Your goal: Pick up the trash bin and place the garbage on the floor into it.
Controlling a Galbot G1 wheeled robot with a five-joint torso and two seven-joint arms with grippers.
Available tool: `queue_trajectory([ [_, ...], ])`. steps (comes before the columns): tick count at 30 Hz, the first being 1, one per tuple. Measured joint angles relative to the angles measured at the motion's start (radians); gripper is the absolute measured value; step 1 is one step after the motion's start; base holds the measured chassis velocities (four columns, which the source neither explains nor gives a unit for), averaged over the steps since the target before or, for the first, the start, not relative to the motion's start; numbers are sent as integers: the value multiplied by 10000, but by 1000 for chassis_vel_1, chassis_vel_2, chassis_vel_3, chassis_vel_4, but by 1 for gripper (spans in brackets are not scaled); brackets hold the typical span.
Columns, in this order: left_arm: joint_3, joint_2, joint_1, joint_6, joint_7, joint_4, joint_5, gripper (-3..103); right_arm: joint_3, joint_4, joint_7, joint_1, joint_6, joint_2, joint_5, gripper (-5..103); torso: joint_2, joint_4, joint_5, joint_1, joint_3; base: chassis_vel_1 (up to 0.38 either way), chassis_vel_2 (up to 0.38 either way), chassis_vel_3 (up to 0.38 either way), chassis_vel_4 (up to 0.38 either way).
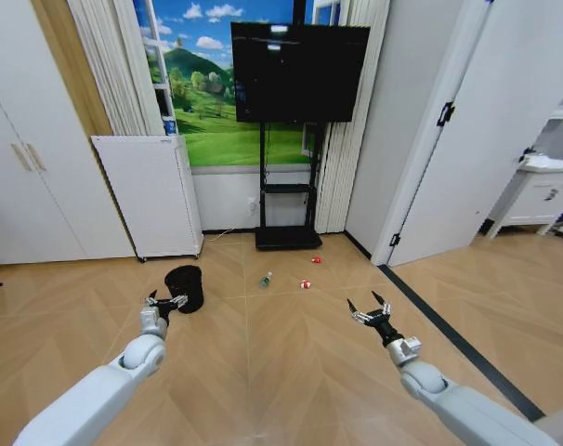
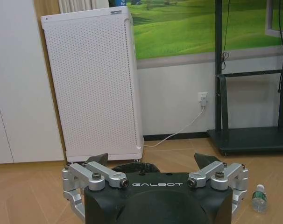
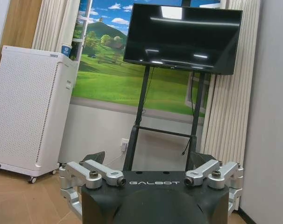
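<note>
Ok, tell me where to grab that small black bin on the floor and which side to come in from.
Probably best to grip the small black cylindrical trash bin at its round rim, one finger inside and one outside the thin wall. Come from the robot's near side: the open left tool is already next to it, and the tall white perforated appliance stands behind. Whether it is upright or tipped is unclear.
</note>
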Motion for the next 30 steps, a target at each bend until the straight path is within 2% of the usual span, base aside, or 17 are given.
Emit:
queue_trajectory([
  [10, 21, -85, -18, -93, 19, 168, 48, 100, -153, -50, -40, 69, 9, 64, 48, 100, 0, 1, 1, 0, 0, 0, 0, 0, 0],
  [12, 62, -115, -40, -461, 145, 332, 276, 100, -191, -111, -43, 85, 9, 90, 53, 100, 0, -1, 0, 0, 0, 0, 0, 0, 0],
  [14, 76, -112, -42, -529, 277, 371, 343, 100, -202, -167, -48, 110, 13, 112, 66, 100, 0, -1, 0, 0, 0, 0, 0, 0, 0],
  [30, 108, -313, -13, -702, 385, 636, 591, 100, -453, -380, -404, 174, 84, 337, 97, 100, 0, -1, 1, 0, 0, 0, 0, 0, 0],
])
